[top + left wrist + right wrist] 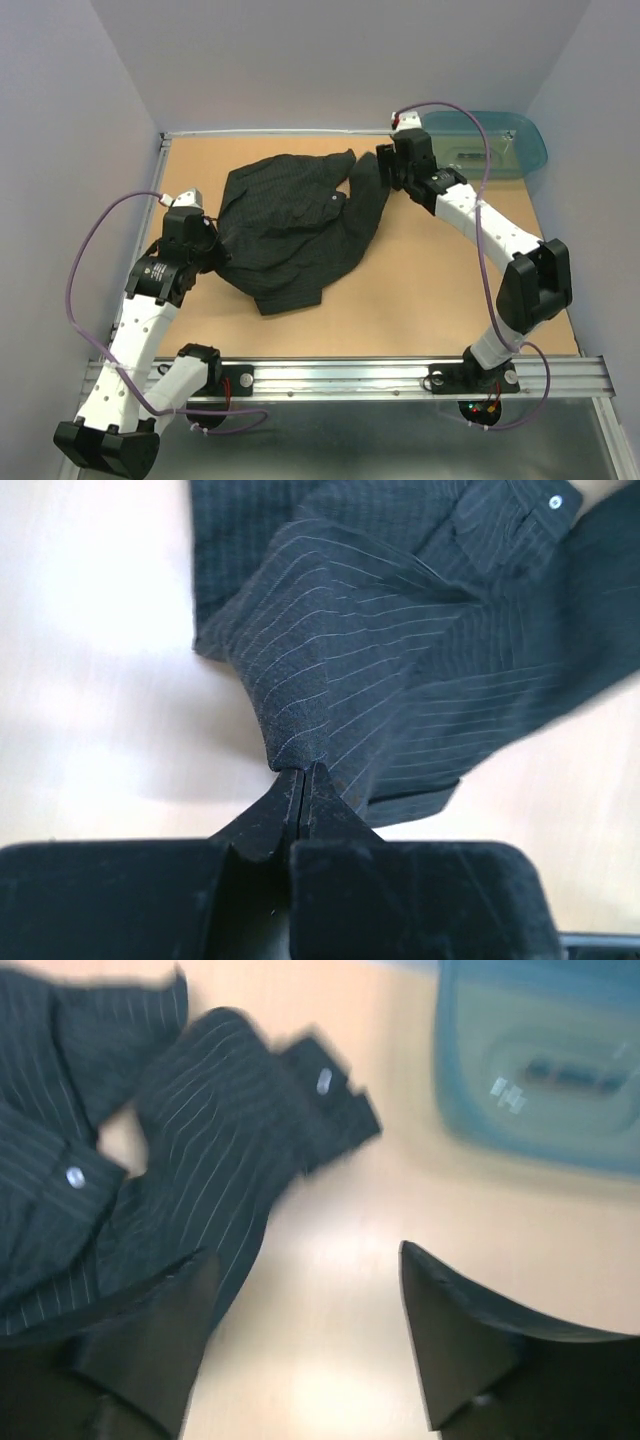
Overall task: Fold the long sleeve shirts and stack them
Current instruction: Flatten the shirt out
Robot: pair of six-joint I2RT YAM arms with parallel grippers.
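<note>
Black shirt (pixel 295 225) crumpled on counter (pixel 420 300), mid-left, long axis running near-left to far-right. Near-left fabric edge pinched in clenched left tool (pixel 303 780). Far end: right tool (pixel 305 1260) released, empty; sleeve cuff (pixel 325 1110) just ahead-left of it, tub (pixel 540 1070) ahead-right. Right arm nearer cuff.

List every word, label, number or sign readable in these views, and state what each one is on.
No text is readable in any view.
Round sticker on the left arm: too small to read.
Pale marks on the teal tub: blurred, unreadable.
Black pinstriped shirt: no print visible.
</note>
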